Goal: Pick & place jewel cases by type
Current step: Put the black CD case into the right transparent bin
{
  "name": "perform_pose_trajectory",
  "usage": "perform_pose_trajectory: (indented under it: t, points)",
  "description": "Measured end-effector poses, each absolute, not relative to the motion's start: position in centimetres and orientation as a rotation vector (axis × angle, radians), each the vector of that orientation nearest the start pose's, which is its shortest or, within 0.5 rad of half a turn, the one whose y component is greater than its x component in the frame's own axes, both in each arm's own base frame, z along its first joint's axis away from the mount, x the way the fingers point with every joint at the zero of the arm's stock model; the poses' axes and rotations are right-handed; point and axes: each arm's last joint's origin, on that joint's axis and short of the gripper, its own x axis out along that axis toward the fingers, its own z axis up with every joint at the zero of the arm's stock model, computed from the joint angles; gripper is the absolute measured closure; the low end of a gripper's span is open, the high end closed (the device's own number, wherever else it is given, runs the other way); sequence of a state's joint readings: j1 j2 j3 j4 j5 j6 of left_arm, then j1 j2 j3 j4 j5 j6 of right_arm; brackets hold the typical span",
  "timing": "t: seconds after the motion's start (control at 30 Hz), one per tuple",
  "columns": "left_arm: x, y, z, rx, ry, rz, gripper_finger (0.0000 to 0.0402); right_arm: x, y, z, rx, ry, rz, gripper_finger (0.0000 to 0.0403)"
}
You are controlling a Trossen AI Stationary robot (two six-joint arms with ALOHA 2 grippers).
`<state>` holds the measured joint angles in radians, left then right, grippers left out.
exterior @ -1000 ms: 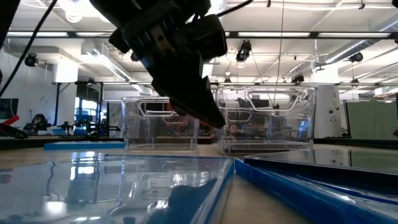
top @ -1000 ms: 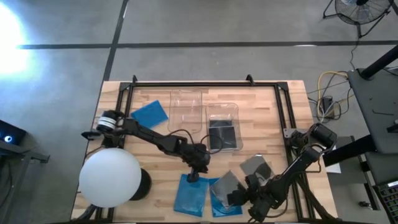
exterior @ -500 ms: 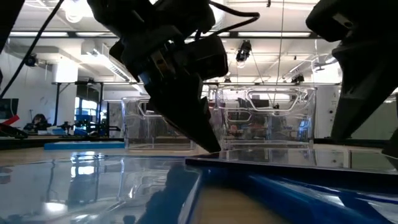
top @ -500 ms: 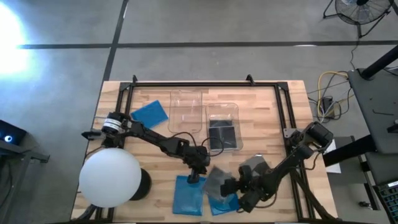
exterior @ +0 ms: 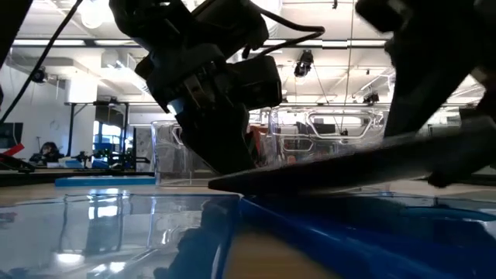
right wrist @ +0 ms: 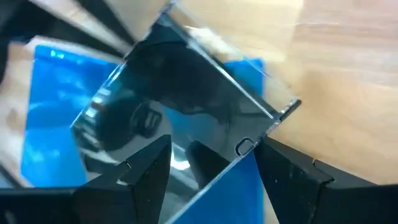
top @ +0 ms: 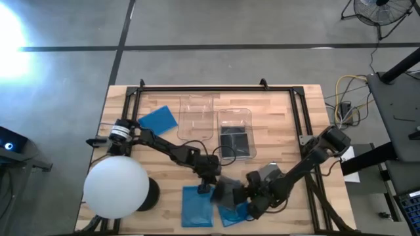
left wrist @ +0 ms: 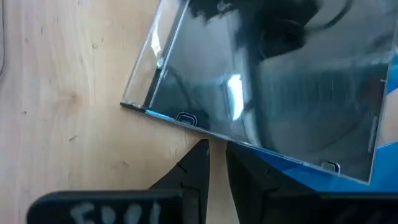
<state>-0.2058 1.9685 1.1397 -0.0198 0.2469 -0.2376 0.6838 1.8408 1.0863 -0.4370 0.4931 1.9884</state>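
Note:
A dark grey jewel case is tilted over two blue cases near the table's near edge. My right gripper holds it from the right. In the low view the dark case slopes up toward the right. My left gripper is part open, pointing down at the far edge of the left blue case. The dark case's low edge ends beside it. My right gripper holds the dark case by the corner nearest it, one finger on each side of a single edge there. It comes slanting down from the table's right. The held end is raised; the far end dips to the blue case. My left gripper: I cannot tell whether its tips touch a case.
Another grey case lies just right of the work area and a third blue one at the far left. Two clear bins stand mid-table, one holding a dark case. A big white ball fills the near-left corner.
My right gripper has moved toward the table's left, toward the left gripper, taking the dark case along. The case slid over the blue cases and tipped, its right end lifting while its left edge stayed low.

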Motion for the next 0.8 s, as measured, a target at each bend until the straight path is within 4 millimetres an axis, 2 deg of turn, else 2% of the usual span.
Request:
perform_pose_trajectory:
  t: [0.17,0.23,0.4,0.6,0.8]
  points:
    - [38.7,-8.8,13.6,-0.232,0.88,-0.314,0.0364,28.2,20.9,16.0,1.171,0.686,-0.727,0.0179]
    - [38.7,-8.7,13.7,-0.232,0.877,-0.314,0.0364,28.3,20.8,16.2,1.184,0.675,-0.739,0.0179]
    - [38.8,-8.7,13.7,-0.233,0.875,-0.315,0.0364,28.7,20.6,16.2,1.342,0.622,-0.809,0.0179]
    - [38.7,-8.8,13.7,-0.235,0.878,-0.318,0.0364,28.8,20.4,16.3,1.382,0.605,-0.82,0.0182]
    - [38.7,-8.8,13.7,-0.239,0.88,-0.319,0.0364,28.8,20.5,16.4,1.347,0.619,-0.788,0.023]
